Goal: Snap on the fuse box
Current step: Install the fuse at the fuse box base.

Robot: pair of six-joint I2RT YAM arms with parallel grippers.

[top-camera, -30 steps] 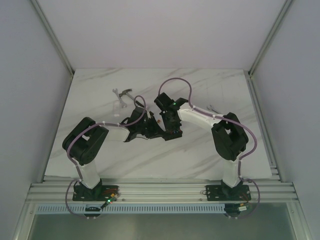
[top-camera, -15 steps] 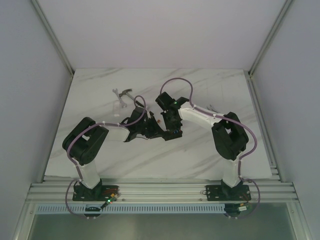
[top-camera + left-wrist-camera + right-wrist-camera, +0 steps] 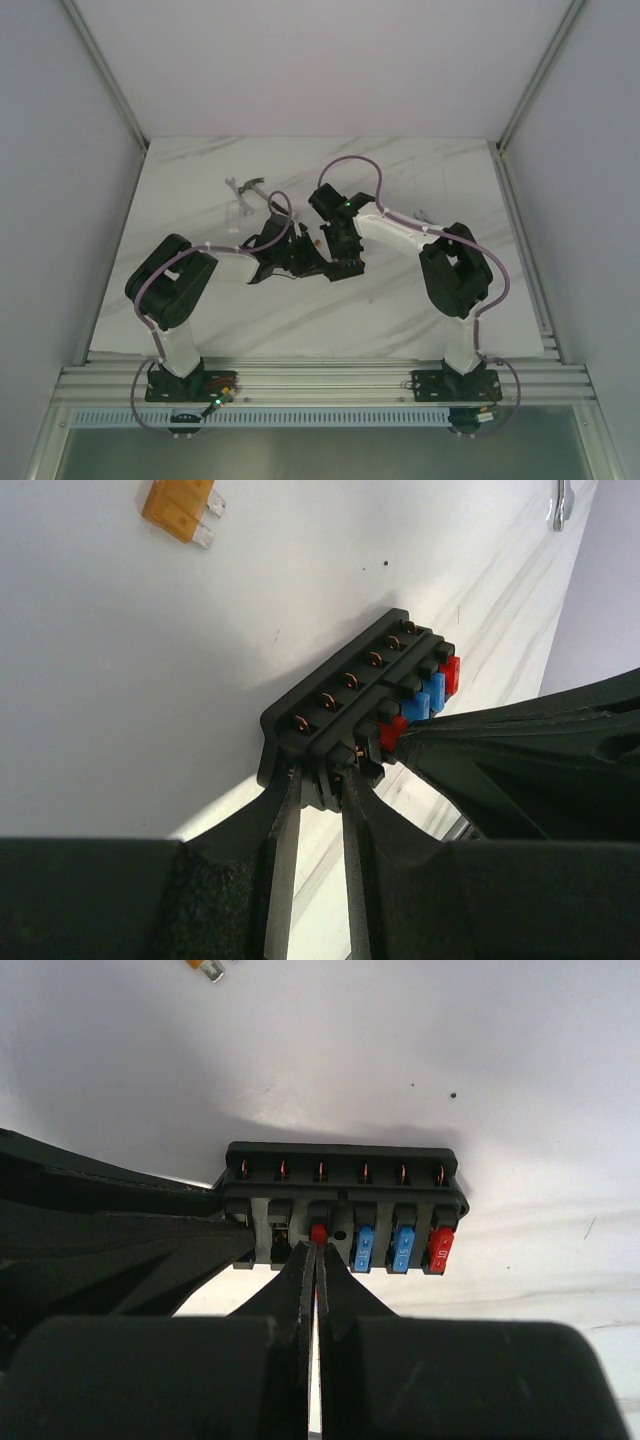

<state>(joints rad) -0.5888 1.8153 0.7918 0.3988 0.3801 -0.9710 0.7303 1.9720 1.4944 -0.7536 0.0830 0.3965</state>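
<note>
The fuse box [image 3: 345,695] is a black block lying on the white table, with two blue fuses [image 3: 383,1248] and a red fuse [image 3: 440,1249] seated in its slots. My left gripper [image 3: 318,780] is shut on the box's end wall. My right gripper [image 3: 317,1252] is shut, and its joined tips touch the outer end of another red fuse [image 3: 319,1232] in the third slot. In the top view both grippers meet mid-table, left gripper [image 3: 300,256] and right gripper [image 3: 335,255], and they hide part of the box.
A loose orange fuse [image 3: 180,507] lies on the table beyond the box. A hammer [image 3: 254,188] and a small wrench [image 3: 231,183] lie at the back left, with a small clear piece [image 3: 236,212] near them. Metal frame rails border the table.
My right gripper's jaws have closed together at the red fuse. The right arm's wrist has shifted slightly left. The left arm has held still.
</note>
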